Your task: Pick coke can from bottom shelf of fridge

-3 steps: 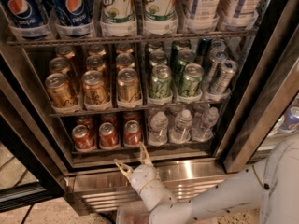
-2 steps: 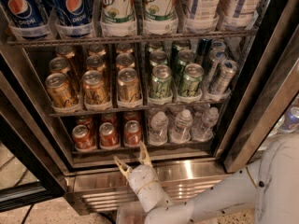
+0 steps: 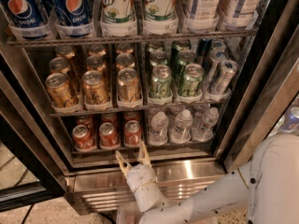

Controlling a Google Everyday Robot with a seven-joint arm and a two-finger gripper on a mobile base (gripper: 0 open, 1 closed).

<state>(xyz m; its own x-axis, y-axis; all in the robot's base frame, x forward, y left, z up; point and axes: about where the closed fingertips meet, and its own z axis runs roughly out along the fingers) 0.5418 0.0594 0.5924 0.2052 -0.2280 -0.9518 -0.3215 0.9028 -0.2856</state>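
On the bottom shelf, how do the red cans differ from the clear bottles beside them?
The coke cans are opaque red with silver tops; the water bottles are clear with white caps. The cans fill the left lanes; the taller bottles the right. Both stand upright on the bottom shelf. The gripper, open, is just outside the shelf front, near the rightmost coke can.

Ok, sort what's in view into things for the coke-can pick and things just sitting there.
For the job: coke cans, three red ones at the front; bottom shelf; fridge; gripper, open, just below that shelf's front.
Just sitting there: gold cans; green cans; water bottles; Pepsi bottles; 7UP bottles.
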